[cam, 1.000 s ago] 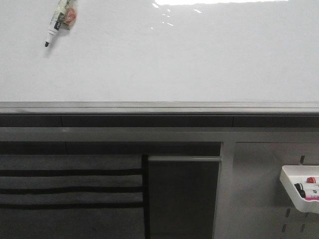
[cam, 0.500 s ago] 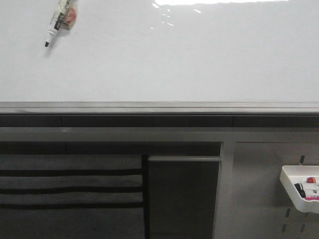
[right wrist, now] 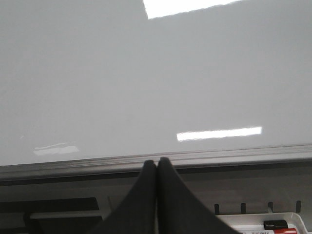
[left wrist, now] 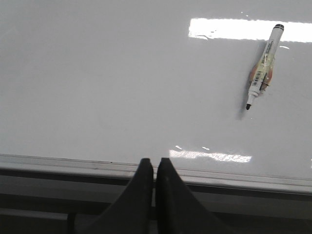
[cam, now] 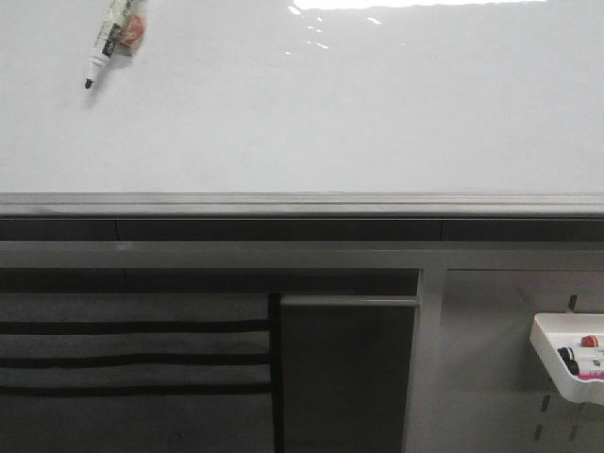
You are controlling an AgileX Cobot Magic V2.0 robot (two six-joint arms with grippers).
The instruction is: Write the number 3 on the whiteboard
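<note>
The whiteboard (cam: 330,104) fills the upper part of the front view, glossy and blank, with a grey rail (cam: 302,203) along its lower edge. No number 3 shows on it. A white marker (cam: 111,40) with a black tip hangs on the board at upper left, uncapped, tip down; it also shows in the left wrist view (left wrist: 262,67). My left gripper (left wrist: 155,162) is shut and empty, below the rail, well apart from the marker. My right gripper (right wrist: 157,162) is shut and empty, also below the rail of the whiteboard (right wrist: 146,73). Neither arm shows in the front view.
A white tray (cam: 557,363) with markers hangs on the grey pegboard panel (cam: 491,377) at lower right; its rim also shows in the right wrist view (right wrist: 263,217). Dark shelving (cam: 132,359) and a dark panel (cam: 344,373) lie below the rail.
</note>
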